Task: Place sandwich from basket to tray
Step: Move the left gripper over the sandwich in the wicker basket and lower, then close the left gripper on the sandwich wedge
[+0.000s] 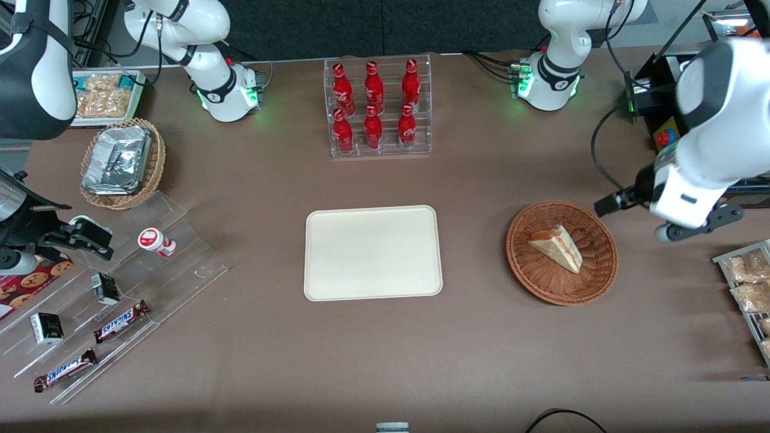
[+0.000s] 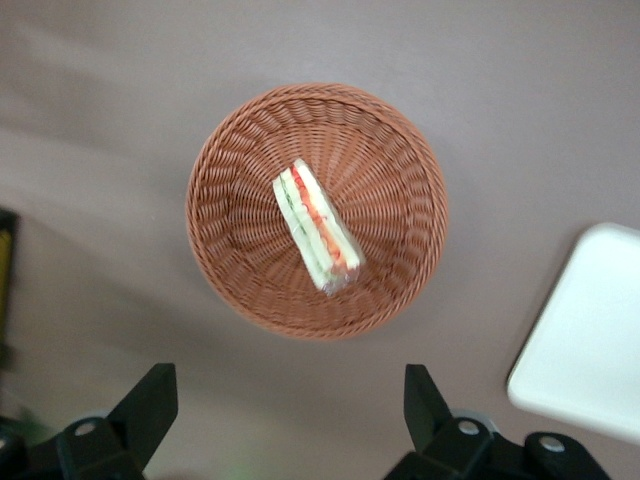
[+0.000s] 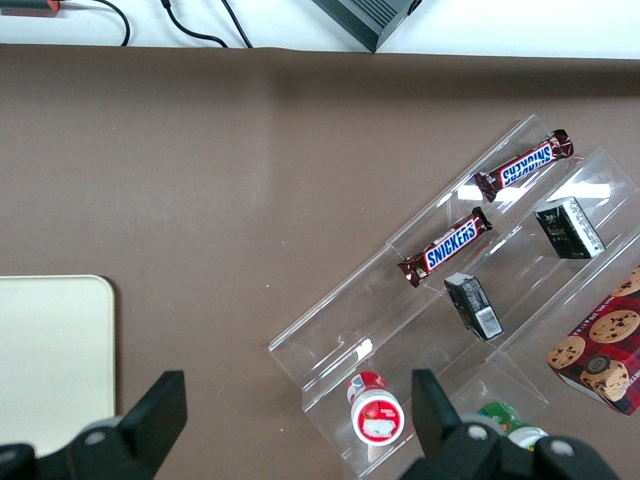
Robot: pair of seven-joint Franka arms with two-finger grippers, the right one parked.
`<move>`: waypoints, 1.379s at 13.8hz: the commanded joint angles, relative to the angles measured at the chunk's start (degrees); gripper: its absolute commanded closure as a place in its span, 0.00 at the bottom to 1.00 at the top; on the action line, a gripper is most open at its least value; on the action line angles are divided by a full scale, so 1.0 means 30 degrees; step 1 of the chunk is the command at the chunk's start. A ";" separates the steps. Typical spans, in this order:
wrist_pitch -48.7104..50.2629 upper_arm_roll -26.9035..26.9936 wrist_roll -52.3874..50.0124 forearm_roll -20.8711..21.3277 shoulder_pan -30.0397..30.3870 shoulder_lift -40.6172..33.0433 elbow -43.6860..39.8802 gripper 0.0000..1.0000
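The sandwich (image 1: 556, 246) (image 2: 318, 228), a pale bread wedge with red and green filling, lies in the round reddish-brown basket (image 1: 522, 264) (image 2: 230, 180). The cream tray (image 1: 373, 252) (image 2: 590, 340) lies flat beside the basket, toward the parked arm's end, with nothing on it. My gripper (image 1: 695, 227) (image 2: 288, 380) hangs well above the table, just off the basket's rim toward the working arm's end. It is open wide, with only bare table showing between its fingers (image 2: 150, 400).
A clear rack of red bottles (image 1: 378, 108) stands farther from the camera than the tray. A tan basket of foil packs (image 1: 120, 162) and a clear stand with candy bars (image 1: 114, 282) lie toward the parked arm's end. A snack rack (image 1: 749, 282) sits near my gripper.
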State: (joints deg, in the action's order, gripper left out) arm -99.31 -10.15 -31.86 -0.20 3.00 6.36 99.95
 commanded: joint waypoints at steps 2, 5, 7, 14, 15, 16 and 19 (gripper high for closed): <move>-0.2866 -0.0104 -0.3993 -0.0110 -0.0032 0.0690 0.2361 0.00; -0.5735 -0.0104 -0.6015 -0.0023 -0.0090 0.1189 0.4382 0.00; -0.7931 -0.0104 -0.6343 0.0007 -0.0090 0.1162 0.6196 0.00; -1.3533 -0.0133 -0.7310 0.0007 -0.0119 0.2887 0.8694 0.00; -1.4031 -0.0133 -0.7310 0.0007 -0.0119 0.3064 0.8812 0.00; -1.4355 -0.0133 -0.7339 0.0007 -0.0148 0.3385 0.8813 0.00; -1.4944 -0.0133 -0.7310 0.0007 -0.0178 0.3915 0.8813 0.61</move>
State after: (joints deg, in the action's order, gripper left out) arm -142.65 -10.43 -52.68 -0.20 2.76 17.70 126.03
